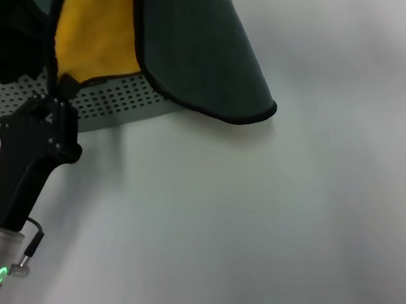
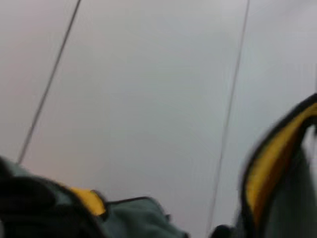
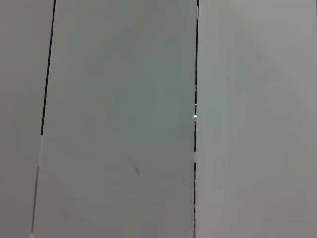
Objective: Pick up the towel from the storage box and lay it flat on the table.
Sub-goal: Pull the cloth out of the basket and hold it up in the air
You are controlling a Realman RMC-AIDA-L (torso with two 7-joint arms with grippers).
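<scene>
The towel [image 1: 194,52] is hanging partway out of the storage box [image 1: 113,104], its dark teal face draping over the front wall with the lowest black-trimmed corner reaching down near the white desk [image 1: 276,218], while the mustard yellow face is showing higher up beside it. The left hand [image 1: 60,88] is sitting right at the front of the box, at the lower edge of the yellow fold, and appears to be pinching the cloth there; the fingertips are buried against the fabric, so whether they are truly clamped on it cannot be told for certain. The left wrist view is showing yellow and teal folds [image 2: 270,163] close to the lens, which fits a hand right against the cloth. Only part of the right forearm is visible at the top right edge of the head view. The step in hand looks like the lift-out: the towel is not yet clear of the box. Next, the cloth likely needs drawing up and forward over the rim, then spreading onto the open desk in front.
</scene>
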